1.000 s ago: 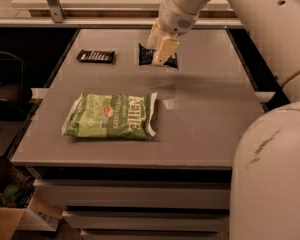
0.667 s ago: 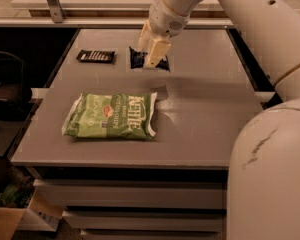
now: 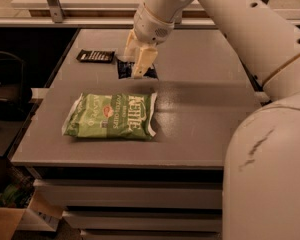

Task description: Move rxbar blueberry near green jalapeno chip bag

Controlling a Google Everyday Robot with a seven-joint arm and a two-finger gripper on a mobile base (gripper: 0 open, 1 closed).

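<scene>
Grey tabletop (image 3: 205, 129) is spreading across the middle of the view, its left edge running diagonally from the far corner down to the near front edge, with dark floor space dropping away beyond it. The green jalapeno chip bag (image 3: 111, 115) is lying flat on the near left part, its left crimped end sitting close to that left edge and its long near side staying a little back from the front edge.

The gripper (image 3: 136, 60) is reaching down from the pale arm (image 3: 230, 19) just beyond the bag's far right corner. Its jaws are opening over the rxbar blueberry (image 3: 123, 70), whose dark wrapper is showing on both sides of them and resting on the table. A narrow bare strip is separating the bar from the bag.

A black bar wrapper (image 3: 95, 56) is lying just left of the gripper, near the left edge. Right of the bag and the bar, a wide bare stretch is running to the table's right edge, where the robot's body (image 3: 270, 179) is crowding the near corner.
</scene>
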